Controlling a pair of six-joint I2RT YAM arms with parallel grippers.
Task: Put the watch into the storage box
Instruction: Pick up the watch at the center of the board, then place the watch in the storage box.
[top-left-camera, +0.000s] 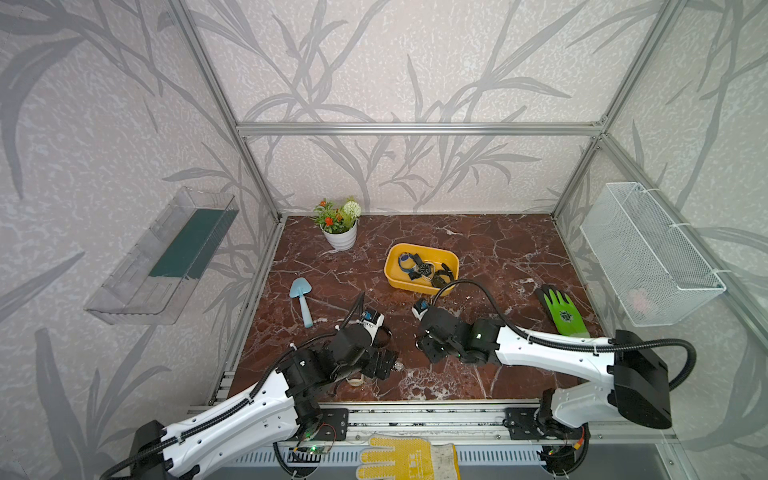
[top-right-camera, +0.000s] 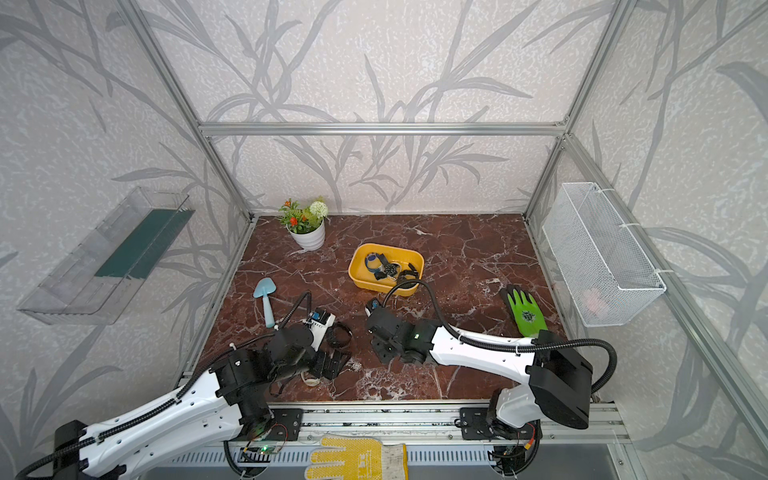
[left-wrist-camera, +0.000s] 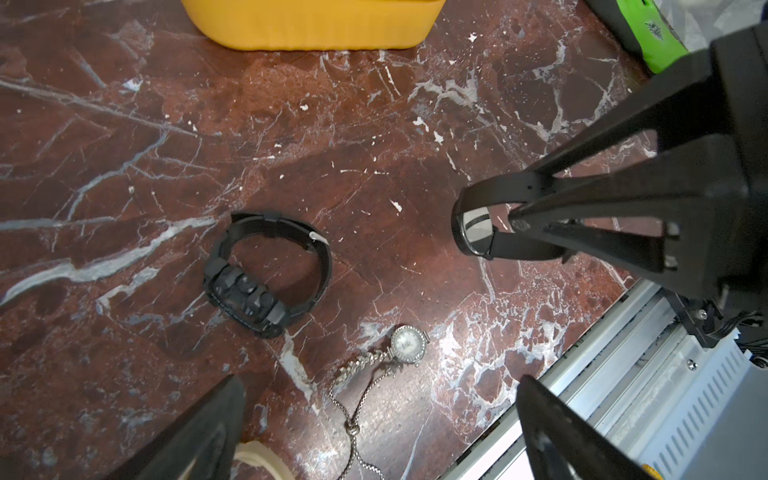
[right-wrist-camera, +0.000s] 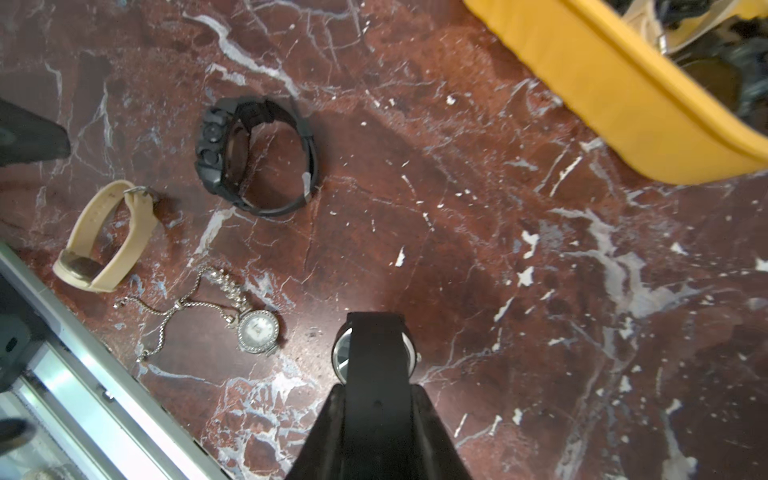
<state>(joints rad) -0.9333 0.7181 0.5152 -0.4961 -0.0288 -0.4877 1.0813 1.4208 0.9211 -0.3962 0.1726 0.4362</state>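
**Right pincer holding a watch, short of the box**

- Right pincer (right-wrist-camera: 376, 388): fingers closed to a narrow gap, clamped on the black strap of the watch (right-wrist-camera: 374, 345). Its round silver-rimmed dial (left-wrist-camera: 476, 226) sticks out past the fingertips. Can't tell if it's clear of the worktop (top-left-camera: 498, 249).
- Storage box (right-wrist-camera: 602, 83): ahead of the right pincer and off to one side, apart from it. Several other watches (top-left-camera: 424, 268) are inside.
- Left pincer (left-wrist-camera: 374, 436): fingers spread wide, nothing between them.
- Silver chain watch (left-wrist-camera: 409, 343): on the worktop just ahead of the left fingertips.
- Chunky black watch (left-wrist-camera: 245, 291): further ahead of the left pincer.
- Beige-strap watch (right-wrist-camera: 104, 237): beside the chain watch, close to the left pincer.
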